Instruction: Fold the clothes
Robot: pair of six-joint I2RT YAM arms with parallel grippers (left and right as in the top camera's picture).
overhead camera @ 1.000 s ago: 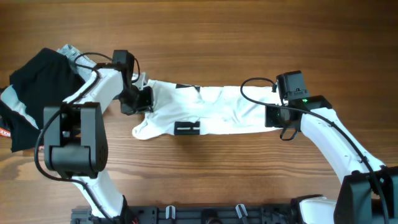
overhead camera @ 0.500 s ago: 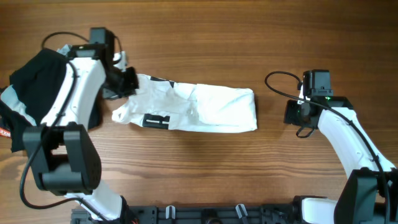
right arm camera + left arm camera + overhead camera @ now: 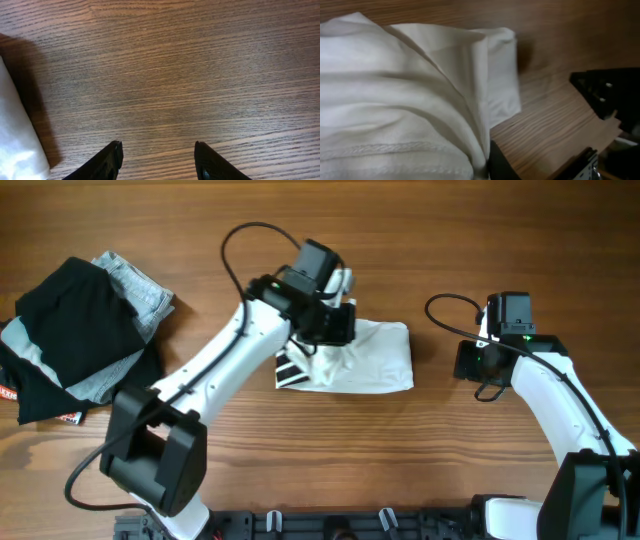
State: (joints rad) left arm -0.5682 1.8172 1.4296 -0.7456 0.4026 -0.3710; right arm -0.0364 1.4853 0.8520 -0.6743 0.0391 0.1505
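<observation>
Swung rightward across the table (image 3: pixel 300 460), my left gripper (image 3: pixel 335 322) now hangs over the white shirt (image 3: pixel 385 358), opening to let go of its carried end, doubling the cloth at mid-table. My right gripper (image 3: pixel 157 152) waits spread and empty just beside the shirt's right edge. Next, I judge: release the end from above, letting it drop loosely.

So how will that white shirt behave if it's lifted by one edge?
Probably floppy: the white shirt lies in soft creases and layered folds. Likely light: thin layers drape at the left tool. It may slide on the smooth wooden table.
</observation>
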